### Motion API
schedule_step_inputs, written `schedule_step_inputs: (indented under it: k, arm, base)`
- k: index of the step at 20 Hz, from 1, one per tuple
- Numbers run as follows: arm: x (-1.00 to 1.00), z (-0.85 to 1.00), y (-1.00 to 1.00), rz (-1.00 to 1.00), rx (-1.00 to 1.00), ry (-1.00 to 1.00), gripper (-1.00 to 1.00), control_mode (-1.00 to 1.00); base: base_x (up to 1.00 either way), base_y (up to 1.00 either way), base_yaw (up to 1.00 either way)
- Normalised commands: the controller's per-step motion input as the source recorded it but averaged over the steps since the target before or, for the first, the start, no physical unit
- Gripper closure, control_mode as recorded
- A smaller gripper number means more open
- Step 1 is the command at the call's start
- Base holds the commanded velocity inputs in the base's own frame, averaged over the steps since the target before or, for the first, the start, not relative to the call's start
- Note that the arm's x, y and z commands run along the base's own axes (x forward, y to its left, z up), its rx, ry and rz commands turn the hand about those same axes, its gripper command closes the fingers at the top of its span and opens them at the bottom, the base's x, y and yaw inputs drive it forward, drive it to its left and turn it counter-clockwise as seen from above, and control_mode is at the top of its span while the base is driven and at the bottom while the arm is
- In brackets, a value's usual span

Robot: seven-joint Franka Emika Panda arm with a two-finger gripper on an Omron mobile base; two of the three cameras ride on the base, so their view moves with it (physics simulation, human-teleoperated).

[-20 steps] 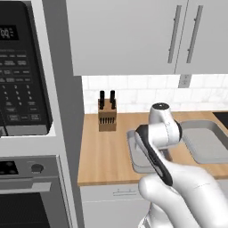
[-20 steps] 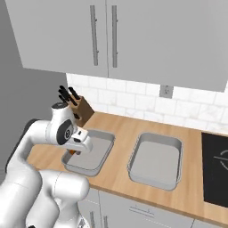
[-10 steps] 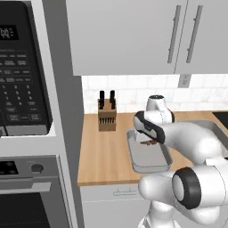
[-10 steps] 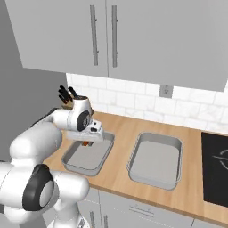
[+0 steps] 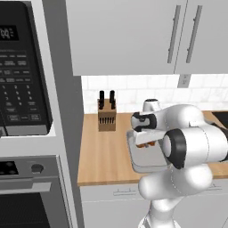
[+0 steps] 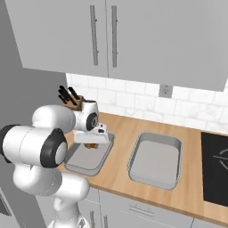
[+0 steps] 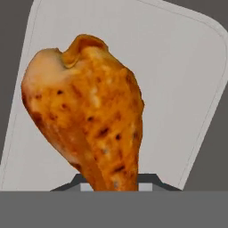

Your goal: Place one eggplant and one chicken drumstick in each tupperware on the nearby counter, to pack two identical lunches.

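Observation:
My gripper [image 6: 92, 142] is shut on a golden-brown chicken drumstick [image 7: 89, 120], holding it just above the left tupperware [image 6: 82, 161]. In the left base view the drumstick [image 5: 145, 144] hangs under the hand over the same grey tray [image 5: 139, 164]. The hand view looks down past the meat onto the tray's bare floor [image 7: 178, 80]. The second tupperware [image 6: 156, 161] sits with nothing in it to the right on the light-wood counter [image 6: 129, 129]. The eggplant is out of view.
A wooden knife block [image 5: 107, 116] stands at the back of the counter, left of the trays. The black stovetop [image 6: 216, 164] lies at the far right. A microwave [image 5: 22, 89] and oven column wall off the left, and wall cabinets hang overhead.
The arm has swung round and kept the hand over the left tray, carrying the drumstick with it. Both trays stay where they were.

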Motion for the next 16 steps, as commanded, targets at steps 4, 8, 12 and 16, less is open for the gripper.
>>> schedule_step_inputs:
  k: [4,8,12,16]
  arm:
    - [0.0,-0.38,-0.1,0.01,0.0,-0.16,1.0,-1.0]
    - [-0.04,0.0,-0.16,0.0,0.01,-0.14,1.0,-1.0]
    - [0.0,0.0,0.0,-0.02,0.0,-0.04,1.0,-1.0]
    - [0.0,0.02,0.02,-0.02,0.0,0.0,-1.0,-1.0]
  base:
    - [0.0,0.0,0.0]
    - [0.0,0.0,0.0]
    - [0.0,0.0,0.0]
    - [0.0,0.0,0.0]
